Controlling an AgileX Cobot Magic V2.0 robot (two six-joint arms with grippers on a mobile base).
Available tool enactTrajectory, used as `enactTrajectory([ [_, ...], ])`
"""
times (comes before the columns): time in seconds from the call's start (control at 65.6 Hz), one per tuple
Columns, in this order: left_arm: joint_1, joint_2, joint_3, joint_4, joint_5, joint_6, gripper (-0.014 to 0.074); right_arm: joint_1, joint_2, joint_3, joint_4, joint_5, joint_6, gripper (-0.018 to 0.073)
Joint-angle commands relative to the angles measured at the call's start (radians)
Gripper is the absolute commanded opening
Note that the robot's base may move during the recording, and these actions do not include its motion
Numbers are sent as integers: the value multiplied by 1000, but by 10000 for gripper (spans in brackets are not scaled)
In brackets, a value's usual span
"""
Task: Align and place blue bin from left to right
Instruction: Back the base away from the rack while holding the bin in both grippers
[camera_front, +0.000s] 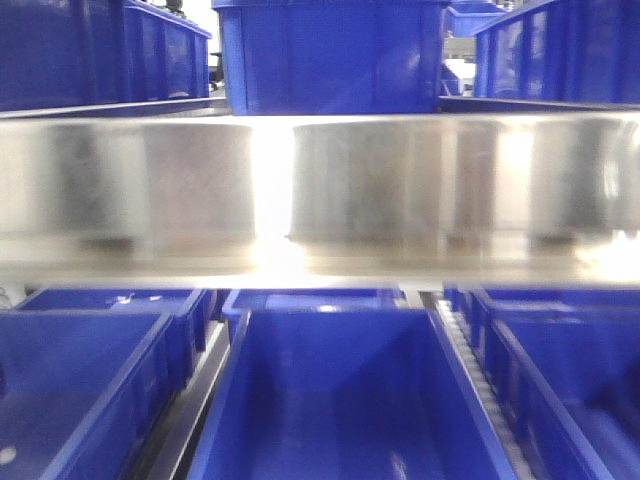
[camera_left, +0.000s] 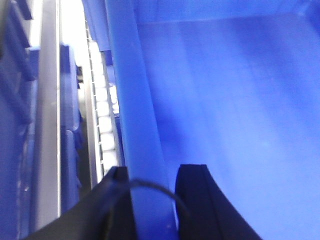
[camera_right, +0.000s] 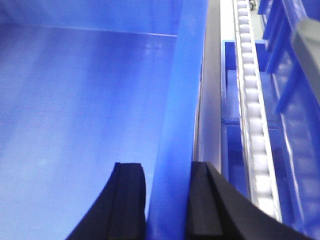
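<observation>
An empty blue bin (camera_front: 340, 400) sits in the lower middle of the front view, between other bins; neither gripper shows there. In the left wrist view my left gripper (camera_left: 155, 172) straddles this bin's left wall (camera_left: 132, 100), one black finger outside and one inside, both pressed against the wall. The bin's bare floor (camera_left: 235, 100) spreads to the right. In the right wrist view my right gripper (camera_right: 167, 170) clamps the bin's right wall (camera_right: 182, 90) the same way, with the bin's inside (camera_right: 75, 90) on the left.
A shiny metal shelf beam (camera_front: 320, 190) crosses the front view, with more blue bins (camera_front: 330, 55) on the level above. Neighbouring blue bins (camera_front: 80, 370) (camera_front: 560, 370) flank the held one. White roller tracks (camera_left: 102, 115) (camera_right: 252, 110) run beside each gripped wall.
</observation>
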Motion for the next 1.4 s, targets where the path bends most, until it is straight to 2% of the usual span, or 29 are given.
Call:
enactTrajectory([
  [0.0, -7, -36, -15, -24, -167, 12, -111, -1, 0, -11, -18, -99, -26, -153],
  [0.183, -7, -36, -15, -24, -203, 12, -111, -1, 9, -11, -18, -109, -26, -153],
  [1.387, -7, -36, -15, -24, -207, 12, -111, -1, 9, -11, -18, -111, -26, -153],
])
